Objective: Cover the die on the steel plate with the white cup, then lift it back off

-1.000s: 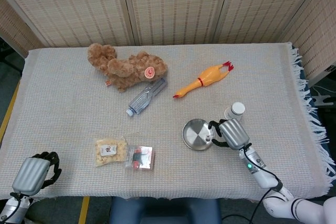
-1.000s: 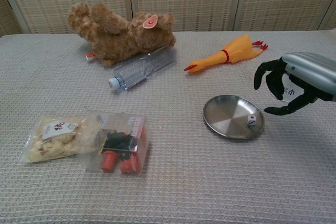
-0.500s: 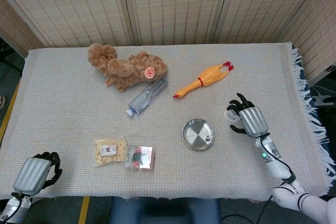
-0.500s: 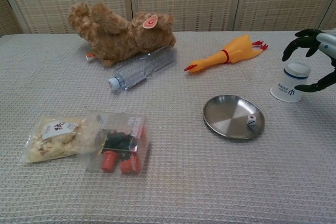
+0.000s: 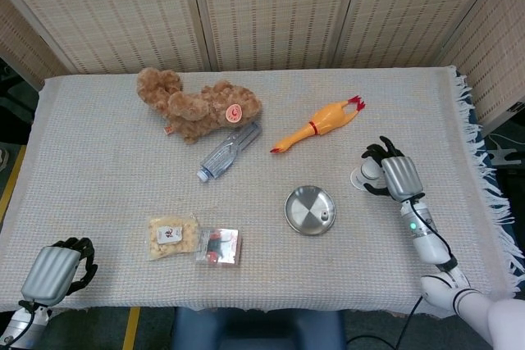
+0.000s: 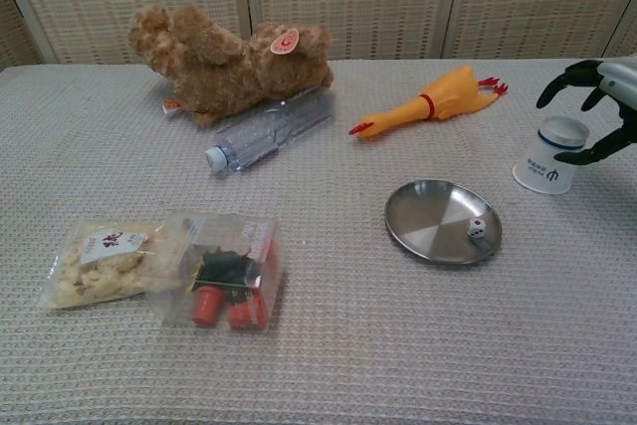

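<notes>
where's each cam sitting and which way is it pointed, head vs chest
Head view: mounted high, looking steeply down on the whole table; both arms show, the left robot hand at the near edge and the right robot hand by the white cup.
Chest view: lower, looking forward across the table at the screen behind; only the right robot hand shows.
Shared: steel plate with its die, cup, right robot hand.
</notes>
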Action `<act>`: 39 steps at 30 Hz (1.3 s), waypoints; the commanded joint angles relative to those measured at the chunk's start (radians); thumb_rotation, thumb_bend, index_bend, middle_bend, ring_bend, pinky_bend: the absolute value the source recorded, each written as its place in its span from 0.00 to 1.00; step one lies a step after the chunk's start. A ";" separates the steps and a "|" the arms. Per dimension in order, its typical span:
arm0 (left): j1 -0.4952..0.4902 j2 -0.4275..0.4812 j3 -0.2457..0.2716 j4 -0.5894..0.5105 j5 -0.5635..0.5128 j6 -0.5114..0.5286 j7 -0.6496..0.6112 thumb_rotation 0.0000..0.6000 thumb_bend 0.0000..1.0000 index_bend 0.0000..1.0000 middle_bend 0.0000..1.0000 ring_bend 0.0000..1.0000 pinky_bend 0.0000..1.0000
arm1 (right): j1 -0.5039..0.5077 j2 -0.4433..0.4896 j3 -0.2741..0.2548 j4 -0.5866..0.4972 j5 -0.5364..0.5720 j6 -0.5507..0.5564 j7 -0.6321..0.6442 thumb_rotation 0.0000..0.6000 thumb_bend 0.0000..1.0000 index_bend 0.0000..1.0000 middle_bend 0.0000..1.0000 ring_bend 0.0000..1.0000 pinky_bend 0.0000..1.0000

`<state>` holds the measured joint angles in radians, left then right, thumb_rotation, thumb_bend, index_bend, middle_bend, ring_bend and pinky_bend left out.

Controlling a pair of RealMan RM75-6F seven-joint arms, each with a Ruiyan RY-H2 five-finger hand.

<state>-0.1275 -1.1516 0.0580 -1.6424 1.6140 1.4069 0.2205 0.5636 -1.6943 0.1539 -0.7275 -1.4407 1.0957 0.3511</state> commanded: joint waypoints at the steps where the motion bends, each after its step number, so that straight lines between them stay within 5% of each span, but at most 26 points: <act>1: 0.000 0.001 0.000 0.000 0.001 0.002 -0.001 1.00 0.37 0.28 0.44 0.42 0.57 | 0.013 -0.025 -0.005 0.032 -0.003 -0.015 0.015 1.00 0.06 0.31 0.20 0.04 0.28; 9: 0.001 0.001 0.000 0.000 0.002 0.004 -0.005 1.00 0.37 0.28 0.44 0.42 0.57 | 0.025 -0.060 -0.019 0.091 -0.004 -0.046 0.033 1.00 0.12 0.34 0.20 0.07 0.29; 19: 0.001 0.001 0.001 0.000 0.002 0.002 -0.003 1.00 0.37 0.28 0.44 0.42 0.57 | 0.015 -0.103 0.000 0.150 -0.015 0.084 0.051 1.00 0.27 0.60 0.50 0.48 0.70; 27: -0.001 0.000 0.000 0.000 -0.002 -0.004 0.000 1.00 0.37 0.28 0.44 0.42 0.57 | 0.002 -0.093 -0.005 0.106 -0.040 0.173 0.040 1.00 0.28 0.65 0.56 0.54 0.77; 32: -0.003 -0.001 0.001 0.000 -0.003 -0.009 0.004 1.00 0.37 0.28 0.44 0.42 0.57 | -0.016 -0.009 -0.067 -0.146 -0.122 0.242 0.035 1.00 0.28 0.65 0.56 0.54 0.77; 39: -0.003 0.002 0.002 -0.002 -0.003 -0.008 -0.001 1.00 0.37 0.28 0.45 0.42 0.57 | -0.006 0.098 -0.110 -0.420 -0.146 0.168 0.064 1.00 0.27 0.65 0.56 0.54 0.77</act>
<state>-0.1306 -1.1493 0.0604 -1.6442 1.6116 1.3986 0.2193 0.5550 -1.6555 0.0762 -1.0464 -1.5588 1.2891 0.4001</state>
